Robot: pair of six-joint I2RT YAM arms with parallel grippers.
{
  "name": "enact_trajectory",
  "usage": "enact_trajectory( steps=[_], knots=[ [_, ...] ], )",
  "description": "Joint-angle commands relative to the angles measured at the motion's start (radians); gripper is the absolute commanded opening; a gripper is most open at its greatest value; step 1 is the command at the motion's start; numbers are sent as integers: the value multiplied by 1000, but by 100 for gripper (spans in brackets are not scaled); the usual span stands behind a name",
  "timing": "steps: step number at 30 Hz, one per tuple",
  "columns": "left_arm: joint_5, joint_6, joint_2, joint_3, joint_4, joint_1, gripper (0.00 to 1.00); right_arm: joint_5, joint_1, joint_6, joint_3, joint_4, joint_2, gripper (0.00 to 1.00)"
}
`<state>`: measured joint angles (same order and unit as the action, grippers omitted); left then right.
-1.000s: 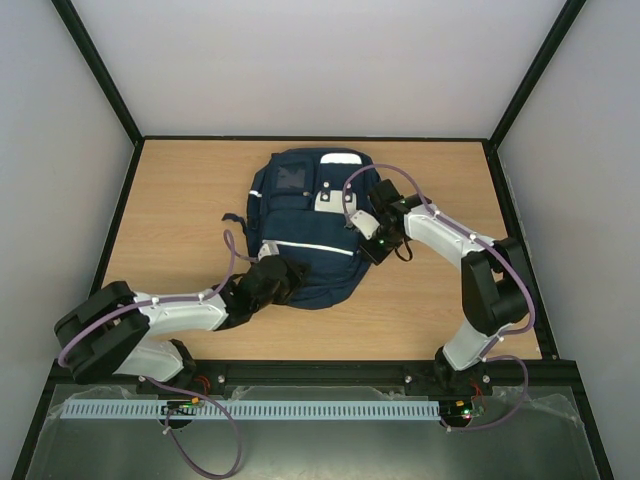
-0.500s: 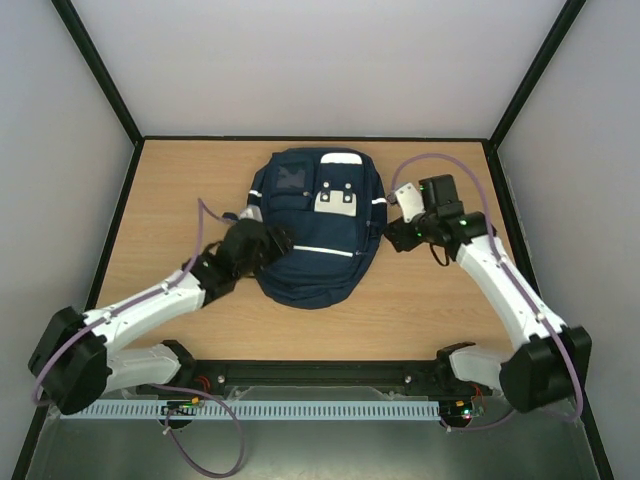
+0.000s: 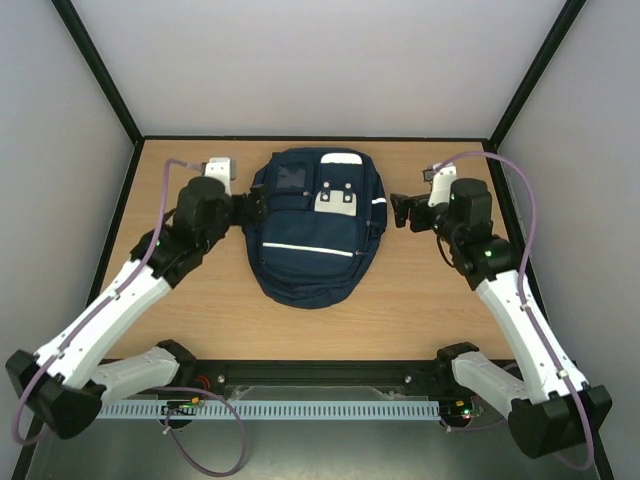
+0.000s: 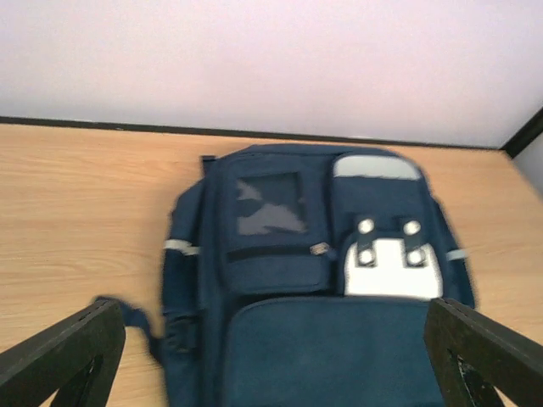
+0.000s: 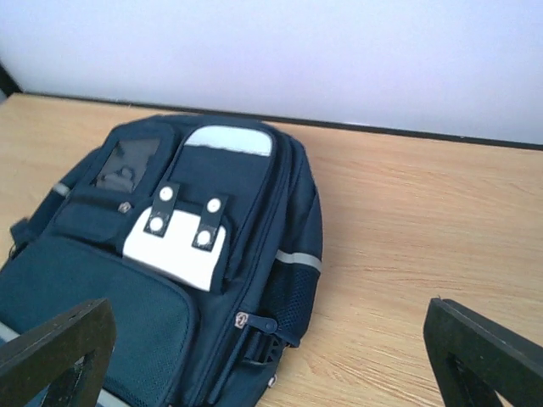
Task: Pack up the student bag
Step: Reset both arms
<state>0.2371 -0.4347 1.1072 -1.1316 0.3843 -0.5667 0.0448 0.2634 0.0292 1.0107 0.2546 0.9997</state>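
The student bag (image 3: 312,235), a navy backpack with white stripes and a grey-white front patch (image 3: 334,201), lies flat on its back in the middle of the table, top towards the far wall. My left gripper (image 3: 250,207) hovers at the bag's upper left edge, open and empty. In the left wrist view its fingers (image 4: 64,356) frame the bag (image 4: 314,280), which is blurred. My right gripper (image 3: 404,210) hangs just right of the bag's upper right side, also open with nothing in it. The right wrist view shows the bag (image 5: 170,254) to the left, between wide-spread fingers (image 5: 484,352).
The wooden table (image 3: 430,300) is bounded by a black frame and white walls. A shoulder strap (image 4: 136,318) sticks out at the bag's left side. A zipper pull (image 5: 254,322) sits on the bag's right flank beside a mesh side pocket (image 5: 293,297).
Both grippers have come off the bag and opened. The left arm swung from the bag's lower left to its upper left; the right arm drew back to the right. The bag lies as before.
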Motion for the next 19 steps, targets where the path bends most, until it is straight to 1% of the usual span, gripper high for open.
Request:
enact_trajectory(
  steps=[1,2,4,5,6,10,15,19],
  knots=[
    [138,219,-132,166,-71,8,100,-97,-3,139,-94,-125,-79,99],
    [175,230,-146,204,-91,9,100,-104,-4,147,-114,-130,-96,99],
    [302,229,-161,258,-104,9,99,-100,-4,166,-185,-166,-142,99],
    [364,203,-171,283,-109,9,99,-93,-9,165,-213,-183,-168,99],
    [388,178,-186,302,-116,13,99,-92,-14,166,-236,-190,-187,99],
    [293,150,-227,391,-185,49,99,-113,-42,174,-295,-216,-213,99],
    [227,119,-207,362,-162,71,99,-122,-48,161,-322,-237,-218,99],
    [269,117,-236,371,-165,74,99,-83,-54,162,-339,-237,-222,100]
  ],
)
